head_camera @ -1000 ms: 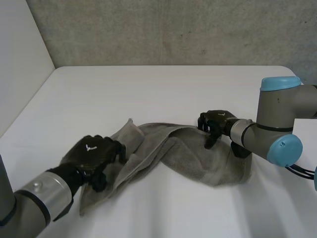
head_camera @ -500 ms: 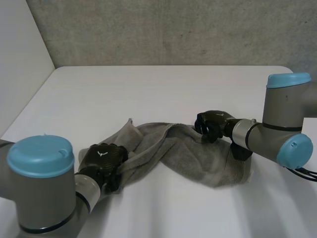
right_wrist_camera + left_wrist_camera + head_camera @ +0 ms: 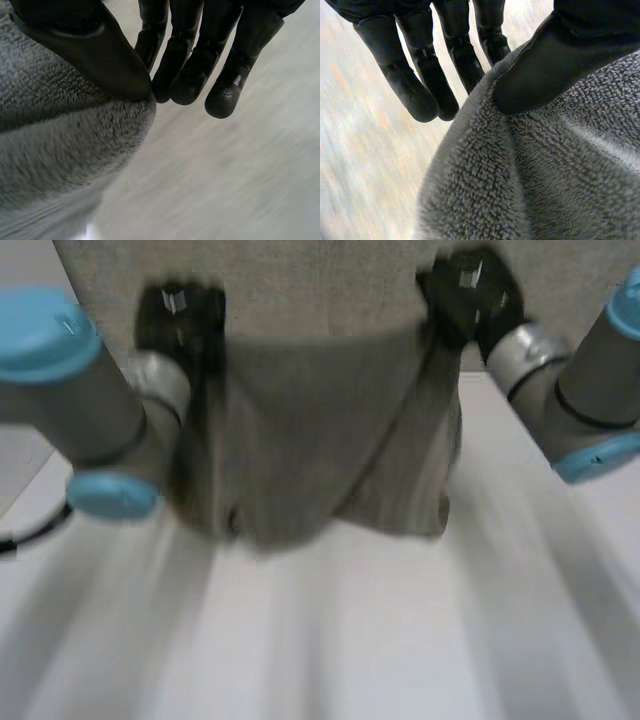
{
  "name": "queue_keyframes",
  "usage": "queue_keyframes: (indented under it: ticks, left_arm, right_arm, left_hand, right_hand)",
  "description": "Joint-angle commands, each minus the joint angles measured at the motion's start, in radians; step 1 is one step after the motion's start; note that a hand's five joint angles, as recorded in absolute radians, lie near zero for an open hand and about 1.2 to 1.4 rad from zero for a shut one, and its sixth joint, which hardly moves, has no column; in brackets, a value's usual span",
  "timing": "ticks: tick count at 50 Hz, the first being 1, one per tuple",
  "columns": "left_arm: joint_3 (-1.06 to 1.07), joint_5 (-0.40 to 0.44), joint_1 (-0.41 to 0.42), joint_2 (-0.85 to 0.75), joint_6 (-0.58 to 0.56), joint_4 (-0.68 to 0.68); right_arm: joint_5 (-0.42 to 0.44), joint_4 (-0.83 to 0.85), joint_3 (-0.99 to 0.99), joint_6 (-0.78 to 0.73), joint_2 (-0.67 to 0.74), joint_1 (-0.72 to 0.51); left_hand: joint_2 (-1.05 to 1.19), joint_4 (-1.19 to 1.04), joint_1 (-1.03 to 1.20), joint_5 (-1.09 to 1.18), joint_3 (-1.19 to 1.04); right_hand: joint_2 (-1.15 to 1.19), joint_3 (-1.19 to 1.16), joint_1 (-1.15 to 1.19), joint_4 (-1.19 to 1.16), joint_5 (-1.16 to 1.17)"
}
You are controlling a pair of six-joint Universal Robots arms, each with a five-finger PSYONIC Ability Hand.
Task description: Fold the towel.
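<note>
A white table (image 3: 380, 640) fills the near ground, its smooth top crossed by soft grey bands of shade running toward its far edge. Behind that far edge rises a rough grey wall (image 3: 300, 280), mottled like bare concrete. At the table's left side stands a paler, smooth side wall (image 3: 22, 258), meeting the grey one in a corner. The light is even, without glare.

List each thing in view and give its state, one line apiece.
towel: hanging spread between both hands, held along its upper edge.
left hand: shut on the towel, thumb pinching it against the fingers.
right hand: shut on the towel, same pinch.
table: white, beneath the towel.
</note>
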State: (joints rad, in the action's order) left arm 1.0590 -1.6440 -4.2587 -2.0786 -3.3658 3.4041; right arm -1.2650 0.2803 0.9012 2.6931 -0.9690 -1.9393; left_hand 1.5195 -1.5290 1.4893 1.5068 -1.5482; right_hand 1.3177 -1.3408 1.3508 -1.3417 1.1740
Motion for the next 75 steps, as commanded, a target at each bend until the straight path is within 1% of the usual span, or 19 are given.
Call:
queue_keyframes:
  ticks: [1, 8, 14, 17, 19, 20, 22, 25, 28, 37, 39, 40, 41, 44, 54, 61, 63, 68, 75]
  left_arm:
    - [-0.224, 0.052, -0.067, 0.003, -0.023, 0.191]
    - [-0.166, 0.07, -0.072, 0.048, -0.023, 0.184]
    - [0.107, 0.15, -0.073, 0.109, -0.027, 0.156]
    - [0.262, 0.182, -0.078, 0.127, -0.029, 0.11]
    - [0.417, 0.196, -0.087, 0.184, -0.038, 0.058]
    - [0.418, 0.196, -0.087, 0.184, -0.038, 0.058]
    - [0.565, 0.197, -0.102, 0.23, -0.075, 0.031]
    - [0.682, 0.197, -0.112, 0.25, -0.14, 0.032]
    - [0.76, 0.197, -0.112, 0.252, -0.216, 0.035]
    - [0.806, 0.193, -0.109, 0.247, -0.265, 0.04]
    - [0.805, 0.193, -0.102, 0.249, -0.264, 0.04]
    - [0.805, 0.193, -0.102, 0.249, -0.264, 0.04]
    - [0.805, 0.193, -0.101, 0.25, -0.264, 0.041]
    - [0.805, 0.193, -0.099, 0.252, -0.264, 0.043]
    - [0.812, 0.19, -0.098, 0.242, -0.264, 0.053]
    - [0.828, 0.193, -0.096, 0.249, -0.265, 0.052]
    - [0.829, 0.193, -0.096, 0.255, -0.265, 0.052]
    - [0.828, 0.191, -0.096, 0.258, -0.265, 0.052]
    - [0.828, 0.191, -0.098, 0.256, -0.265, 0.052]
  right_arm:
    - [-0.04, 0.258, 0.016, -0.007, -0.085, -0.023]
    - [-0.039, 0.185, 0.053, -0.007, -0.105, -0.023]
    - [-0.005, 0.062, 0.166, -0.036, -0.165, -0.015]
    - [0.022, -0.046, 0.243, -0.085, -0.198, -0.015]
    - [0.059, -0.197, 0.327, -0.146, -0.218, -0.017]
    - [0.059, -0.197, 0.328, -0.147, -0.218, -0.017]
    - [0.078, -0.332, 0.422, -0.214, -0.212, -0.021]
    - [0.078, -0.401, 0.526, -0.269, -0.208, -0.017]
    - [0.076, -0.368, 0.605, -0.277, -0.183, -0.009]
    - [0.053, -0.276, 0.671, -0.274, -0.128, -0.009]
    - [0.049, -0.276, 0.682, -0.274, -0.129, -0.009]
    - [0.049, -0.276, 0.682, -0.274, -0.129, -0.009]
    - [0.05, -0.274, 0.686, -0.272, -0.134, -0.007]
    - [0.049, -0.276, 0.685, -0.268, -0.151, -0.006]
    - [0.064, -0.28, 0.622, -0.257, -0.186, -0.007]
    - [0.107, -0.366, 0.516, -0.269, -0.149, -0.003]
    - [0.157, -0.404, 0.455, -0.297, -0.085, -0.006]
    - [0.19, -0.423, 0.384, -0.401, -0.013, -0.015]
    - [0.177, -0.429, 0.312, -0.549, 0.092, -0.021]
  left_hand:
    - [-0.123, 0.133, -0.093, -0.285, 0.152]
    - [-0.123, 0.133, -0.093, -0.285, 0.152]
    - [-0.123, 0.133, -0.093, -0.285, 0.152]
    - [-0.123, 0.133, -0.093, -0.285, 0.152]
    - [-0.123, 0.133, -0.093, -0.285, 0.152]
    - [-0.123, 0.133, -0.093, -0.285, 0.152]
    - [-0.123, 0.133, -0.093, -0.285, 0.152]
    - [-0.123, 0.133, -0.093, -0.285, 0.152]
    - [-0.123, 0.133, -0.093, -0.285, 0.152]
    - [-0.123, 0.133, -0.093, -0.285, 0.152]
    - [-0.123, 0.133, -0.093, -0.285, 0.152]
    - [-0.123, 0.133, -0.093, -0.285, 0.152]
    - [-0.123, 0.133, -0.093, -0.285, 0.152]
    - [-0.123, 0.133, -0.093, -0.285, 0.152]
    - [-0.123, 0.133, -0.093, -0.285, 0.152]
    - [-0.123, 0.133, -0.093, -0.285, 0.152]
    - [-0.123, 0.133, -0.093, -0.285, 0.152]
    - [-0.123, 0.133, -0.093, -0.285, 0.152]
    - [-0.123, 0.133, -0.093, -0.285, 0.152]
  right_hand:
    - [0.079, -0.056, 0.045, -0.055, 0.048]
    - [0.079, -0.056, 0.045, -0.055, 0.048]
    - [0.079, -0.056, 0.045, -0.055, 0.048]
    - [0.079, -0.056, 0.045, -0.055, 0.048]
    - [0.079, -0.056, 0.045, -0.055, 0.048]
    - [0.079, -0.056, 0.045, -0.055, 0.048]
    - [0.079, -0.056, 0.045, -0.055, 0.048]
    - [0.079, -0.056, 0.045, -0.055, 0.048]
    - [0.079, -0.056, 0.045, -0.055, 0.048]
    - [0.079, -0.056, 0.045, -0.055, 0.048]
    - [-0.519, 0.542, -0.552, 0.543, -0.55]
    - [-0.522, 0.545, -0.555, 0.546, -0.553]
    - [-0.708, 0.731, -0.741, 0.732, -0.739]
    - [-0.842, 0.865, -0.875, 0.866, -0.873]
    - [-0.834, 0.857, -0.867, 0.858, -0.864]
    - [-0.825, 0.848, -0.858, 0.849, -0.855]
    - [-0.825, 0.848, -0.858, 0.849, -0.855]
    - [-0.825, 0.848, -0.858, 0.849, -0.855]
    - [-0.825, 0.848, -0.858, 0.849, -0.855]
